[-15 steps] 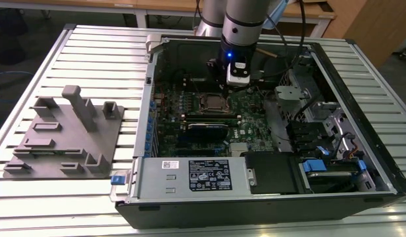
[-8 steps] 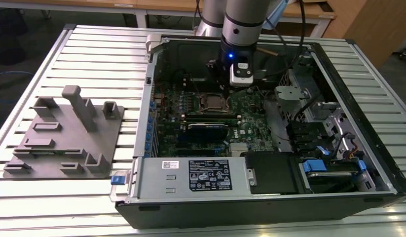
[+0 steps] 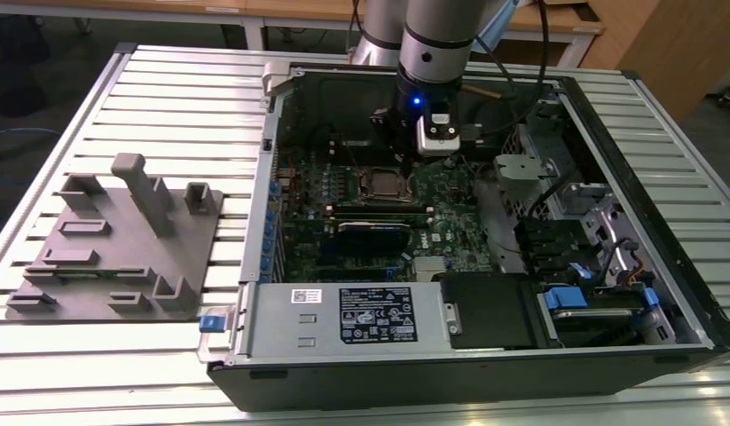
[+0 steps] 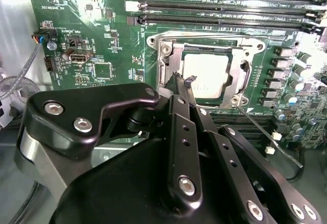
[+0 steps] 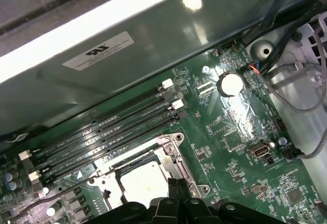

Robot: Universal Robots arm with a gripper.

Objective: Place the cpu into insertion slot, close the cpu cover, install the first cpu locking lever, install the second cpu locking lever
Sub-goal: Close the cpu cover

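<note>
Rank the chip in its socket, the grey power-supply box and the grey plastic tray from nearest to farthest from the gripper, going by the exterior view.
1. The chip, right beside the gripper.
2. The power-supply box, toward the front of the exterior view.
3. The grey tray, farthest, off at the exterior view's left.

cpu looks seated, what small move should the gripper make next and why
Probably shift the gripper across to the loose locking lever: the cpu sits in the insertion slot under the cpu cover, yet that lever angles away unlatched.
</note>
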